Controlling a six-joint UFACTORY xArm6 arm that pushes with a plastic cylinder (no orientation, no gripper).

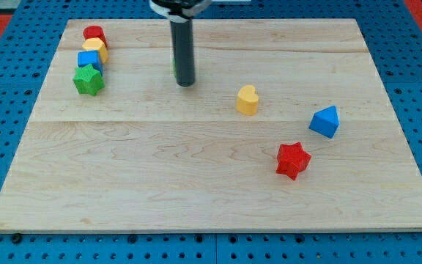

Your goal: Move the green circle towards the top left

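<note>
My tip (186, 83) rests on the wooden board (196, 183) in its upper middle. The green circle (174, 66) shows only as a thin green sliver at the rod's left edge; the rod hides the rest of it, and it lies just behind the tip, towards the view's top. At the top left corner stands a tight cluster: a red block (94, 33), a yellow block (94, 49), a blue block (87, 59) and a green star (89, 81).
A yellow heart-shaped block (247, 100) lies to the right of the tip. A blue block (324, 121) and a red star (293, 160) lie at the lower right. A blue pegboard (6, 88) surrounds the board.
</note>
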